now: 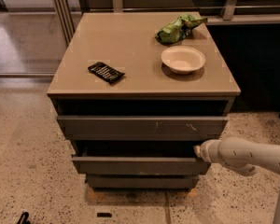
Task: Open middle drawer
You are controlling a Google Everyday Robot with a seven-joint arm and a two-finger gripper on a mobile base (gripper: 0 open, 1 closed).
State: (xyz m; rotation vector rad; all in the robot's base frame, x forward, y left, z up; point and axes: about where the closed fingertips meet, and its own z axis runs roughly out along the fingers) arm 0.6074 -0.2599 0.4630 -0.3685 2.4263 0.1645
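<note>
While working up from the lower right of the frame, found the pale arm (252, 155) reaching towards the left, with the gripper (199, 150) set at the right end of the dark gap above the middle drawer (140, 165). It was clenched, but could not tell whether touching the drawer's top edge. Judged placed there because of the handleless front: nothing to catch but that upper lip. Found the middle drawer at lower centre, between two other grey fronts, seemingly out a little at most compared with the bottom drawer (142, 182) beneath. Read as barely started, with most of the pull yet to do. Judged a straight pull towards the lower edge of the frame needed, with a slip off the lip the main risk from so far off-centre. Above, saw the top drawer (130, 126), marked with pale scratches towards the right. Farther up, on the bench (130, 41): a flat black object (106, 72) left of centre, a pale bowl (183, 59) right of centre, and a crumpled green bag (178, 29) just beyond the bowl. All well apart from the gripper, so unlikely to be disturbed.
</note>
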